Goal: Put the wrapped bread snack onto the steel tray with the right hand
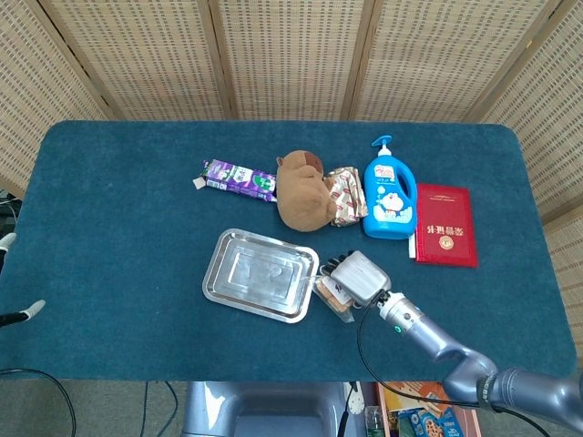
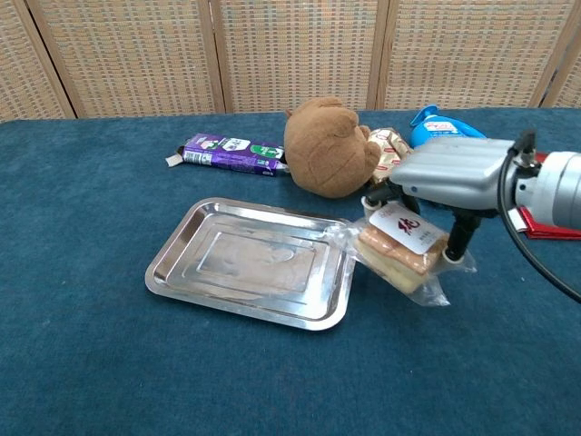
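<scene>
Gripping wrapped bread snack (image 2: pixel 402 243) | right hand (image 2: pixel 445 182) fingers clamped across its sides | soft, light, slippery film; hold gently mid-body | just right of steel tray (image 2: pixel 182 263)

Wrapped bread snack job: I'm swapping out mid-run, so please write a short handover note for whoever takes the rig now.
Right hand: over the clear-wrapped bread snack, fingers down on either side of it; the snack is gripped.
Left hand: barely visible at the table's left edge, far from the work; state unclear.
Snack: beside the right rim of the rectangular steel tray, its wrapper overlapping that rim.
Done: snack is gripped and lifted.
Left: carry leftward, set it inside the tray, release.
</scene>
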### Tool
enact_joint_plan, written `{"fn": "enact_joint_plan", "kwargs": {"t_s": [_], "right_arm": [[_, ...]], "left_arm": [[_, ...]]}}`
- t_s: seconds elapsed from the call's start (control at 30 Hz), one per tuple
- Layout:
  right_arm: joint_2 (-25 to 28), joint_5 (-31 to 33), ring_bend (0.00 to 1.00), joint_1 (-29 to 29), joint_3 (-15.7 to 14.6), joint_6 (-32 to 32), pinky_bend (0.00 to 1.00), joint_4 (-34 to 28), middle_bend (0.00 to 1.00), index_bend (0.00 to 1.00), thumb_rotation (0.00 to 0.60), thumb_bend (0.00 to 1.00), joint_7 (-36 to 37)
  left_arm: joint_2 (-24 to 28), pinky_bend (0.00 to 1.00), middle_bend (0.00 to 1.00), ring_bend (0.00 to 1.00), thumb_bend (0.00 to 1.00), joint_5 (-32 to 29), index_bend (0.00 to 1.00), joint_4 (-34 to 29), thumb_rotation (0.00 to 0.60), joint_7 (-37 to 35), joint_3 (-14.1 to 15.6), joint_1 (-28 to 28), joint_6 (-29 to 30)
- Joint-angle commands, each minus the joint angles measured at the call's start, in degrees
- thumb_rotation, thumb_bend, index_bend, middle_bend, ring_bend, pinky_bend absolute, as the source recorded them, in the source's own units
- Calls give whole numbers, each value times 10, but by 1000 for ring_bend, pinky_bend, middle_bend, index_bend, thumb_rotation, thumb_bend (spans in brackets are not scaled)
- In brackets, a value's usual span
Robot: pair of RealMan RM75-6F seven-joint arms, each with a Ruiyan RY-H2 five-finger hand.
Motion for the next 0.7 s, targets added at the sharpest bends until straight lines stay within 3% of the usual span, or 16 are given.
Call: {"fn": "enact_joint_plan", "kwargs": {"t_s": [0.03,0.23,0.37,0.53,0.57,0.63,0.7], "right_arm": [[9,31,468,48,38,-40,520,-47,561,553,600,223,-49],[-71,140,468,143,83,-105,520,-24,561,553,600,231,-150],[-139,225,468,208,90,-118,520,33,561,553,600,244,-225],[-190,288,455,245,83,-99,514,91,532,549,600,230,-267],[-198,296,407,250,79,-92,485,104,459,508,600,161,-275],[-200,328,232,253,70,-89,357,108,240,329,600,42,-281],[-194,356,36,253,70,-77,165,90,32,76,600,0,-282]], "left_arm": [[-2,0,0,0,0,-5,0,2,600,5,-4,-3,0],[-5,0,0,0,0,-26,0,8,600,7,-11,-10,-13],[-5,0,0,0,0,-43,0,12,600,3,-17,-12,-20],[-4,0,0,0,0,-57,0,18,600,-3,-21,-14,-28],[-4,0,0,0,0,-59,0,20,600,-5,-22,-15,-32],[-3,0,0,0,0,-65,0,24,600,-7,-23,-17,-37],[-3,0,0,0,0,-65,0,25,600,-8,-23,-18,-39]]}}
